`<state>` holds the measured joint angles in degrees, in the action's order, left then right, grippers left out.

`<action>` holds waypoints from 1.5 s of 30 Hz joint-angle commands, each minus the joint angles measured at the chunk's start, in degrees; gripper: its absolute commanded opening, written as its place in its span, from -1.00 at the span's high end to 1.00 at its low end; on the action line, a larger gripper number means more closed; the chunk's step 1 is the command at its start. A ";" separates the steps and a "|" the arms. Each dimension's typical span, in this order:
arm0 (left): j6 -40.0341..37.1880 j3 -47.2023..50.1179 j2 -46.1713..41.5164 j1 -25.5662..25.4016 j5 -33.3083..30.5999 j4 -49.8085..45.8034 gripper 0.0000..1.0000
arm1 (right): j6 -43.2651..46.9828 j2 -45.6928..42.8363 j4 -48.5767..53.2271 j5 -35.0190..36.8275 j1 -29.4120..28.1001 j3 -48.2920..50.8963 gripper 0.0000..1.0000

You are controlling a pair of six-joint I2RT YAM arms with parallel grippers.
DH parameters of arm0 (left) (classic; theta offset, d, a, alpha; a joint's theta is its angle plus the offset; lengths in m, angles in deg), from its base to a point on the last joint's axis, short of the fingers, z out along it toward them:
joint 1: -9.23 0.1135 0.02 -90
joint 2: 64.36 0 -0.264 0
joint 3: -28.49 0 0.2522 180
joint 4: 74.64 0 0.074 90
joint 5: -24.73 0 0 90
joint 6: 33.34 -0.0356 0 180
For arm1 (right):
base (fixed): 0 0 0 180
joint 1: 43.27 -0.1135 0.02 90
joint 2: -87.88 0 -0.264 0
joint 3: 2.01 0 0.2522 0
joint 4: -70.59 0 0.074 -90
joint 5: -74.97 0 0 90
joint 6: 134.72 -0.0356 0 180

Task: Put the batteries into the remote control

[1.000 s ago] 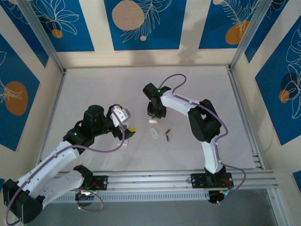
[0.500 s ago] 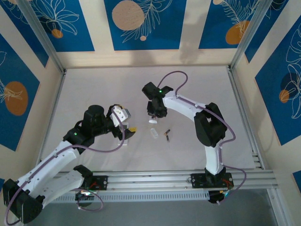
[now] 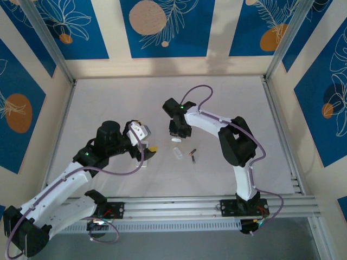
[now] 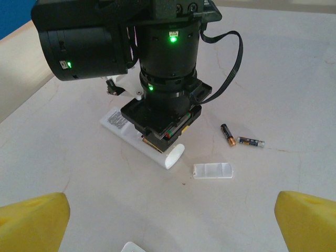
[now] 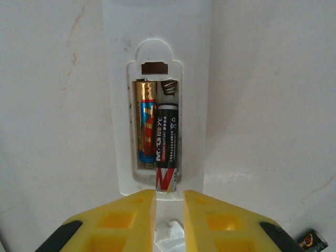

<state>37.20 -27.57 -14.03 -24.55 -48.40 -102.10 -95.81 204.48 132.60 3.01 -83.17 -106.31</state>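
Note:
The white remote control [image 5: 157, 47] lies back-up with its battery bay open. A blue-and-gold battery [image 5: 146, 126] lies flat in the left slot. A black-and-red battery [image 5: 167, 142] sits in the right slot, its near end riding over the bay's edge. My right gripper [image 5: 169, 193] has its nearly closed yellow fingers just at that end. From above, the right gripper [image 3: 174, 130] points down onto the remote [image 3: 176, 140]. Two loose batteries [image 4: 227, 134] [image 4: 251, 142] lie right of the remote [image 4: 170, 156]. My left gripper [image 4: 169, 215] hovers open, well short of them.
The remote's loose white battery cover [image 4: 212, 170] lies just off the end of the remote, seen from above as the cover [image 3: 178, 153]. A white object's corner [image 4: 134, 247] pokes in at the near edge. Frame rails run along the table's sides.
The right arm's elbow swung out and came back, and its gripper crept slightly left over the remote. The left arm stayed still.

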 commanded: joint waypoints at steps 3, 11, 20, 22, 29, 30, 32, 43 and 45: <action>-0.03 -0.02 -0.15 -0.14 0.23 1.21 -1.00 | -0.33 1.24 0.36 0.09 -0.09 -0.95 0.60; -0.11 -0.06 -0.16 -0.14 0.36 1.22 -1.00 | -0.31 1.71 0.03 0.30 0.44 -0.60 0.66; -0.11 0.03 -0.15 -0.10 0.41 1.24 -1.00 | 0.19 2.17 -0.04 0.69 0.62 -0.74 0.72; -0.08 0.00 -0.10 -0.03 0.41 1.22 -1.00 | 0.46 2.08 -0.07 1.00 0.73 -0.78 0.73; -0.08 0.01 -0.14 -0.12 0.38 1.14 -1.00 | 1.08 3.23 -0.51 1.07 1.38 -1.29 0.79; -0.07 0.02 -0.22 -0.07 0.32 1.13 -1.00 | 1.20 3.52 -0.44 1.11 1.41 -1.53 0.79; -0.10 0.03 -0.16 -0.14 0.33 1.15 -1.00 | 1.50 3.89 -0.47 1.46 1.43 -1.80 0.80; -0.24 0.03 -0.17 -0.07 0.28 1.13 -1.00 | 2.93 4.44 0.09 2.70 1.59 -4.07 0.83; -0.31 0.04 -0.05 -0.12 0.19 1.14 -1.00 | 3.19 2.73 0.00 2.70 1.49 -4.36 0.82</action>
<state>37.18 -27.57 -14.03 -24.55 -48.40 -102.10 -93.24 208.45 131.59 4.30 -81.92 -108.95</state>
